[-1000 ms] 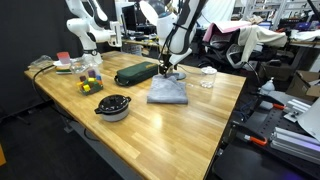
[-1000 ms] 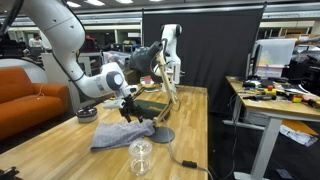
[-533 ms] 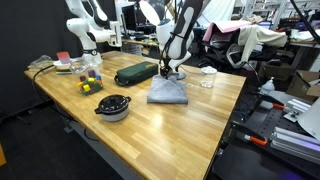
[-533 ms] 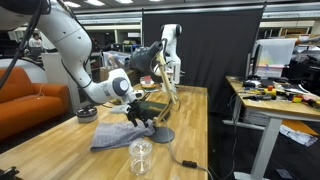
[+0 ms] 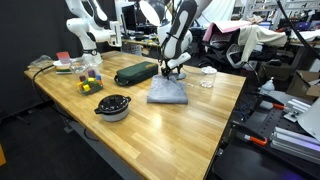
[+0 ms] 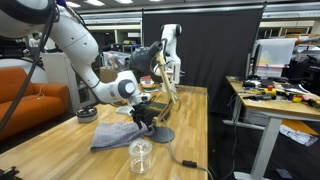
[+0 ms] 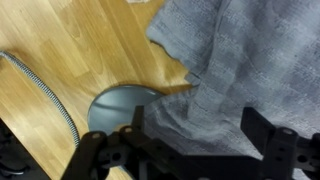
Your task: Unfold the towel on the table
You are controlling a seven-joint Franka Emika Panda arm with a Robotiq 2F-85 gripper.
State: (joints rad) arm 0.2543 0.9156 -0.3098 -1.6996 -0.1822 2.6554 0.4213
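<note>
Your arm (image 6: pixel 72 42) is arched over with the elbow high. The forearm slopes down and the wrist is bent, so the pincer (image 6: pixel 146 120) points at the table (image 6: pixel 50 160). In an exterior view the arm drops steeply from above, and the pincer sits low over the far edge of the towel (image 5: pixel 168 92).

In the wrist view your jaws stand wide apart with nothing between them. The grey-blue cloth fills the space beneath and ahead of the pincer. I can't tell whether the fingertips touch it. The towel lies folded on the wooden top, one uneven edge running off to the side of the pincer.

At that edge there's a grey round disc (image 7: pixel 115 105) touching the cloth, and beyond it a cable (image 7: pixel 40 85) curves across the wood. A dark green pouch (image 5: pixel 136 73) lies near the pincer, off the towel. A clear glass (image 6: pixel 141 155) stands past the towel's other side.
</note>
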